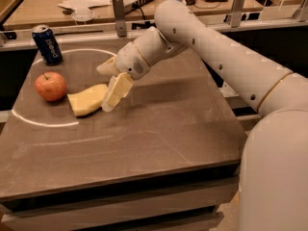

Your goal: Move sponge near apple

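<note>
The pale yellow sponge [84, 102] lies flat on the table, just right of the red-orange apple [50, 86], with a small gap between them. My gripper [104, 87] hangs over the sponge's right end. Its jaws stand apart: one pale finger [117, 90] rests against the sponge's right edge, and the other is lifted toward the back. The sponge is not clamped between them. My white arm reaches in from the right.
A dark blue soda can [47, 44] stands at the back left, behind the apple. A white circle line [43, 123] is marked on the brown table [159, 134]. A cluttered desk runs behind a rail with posts at the far edge.
</note>
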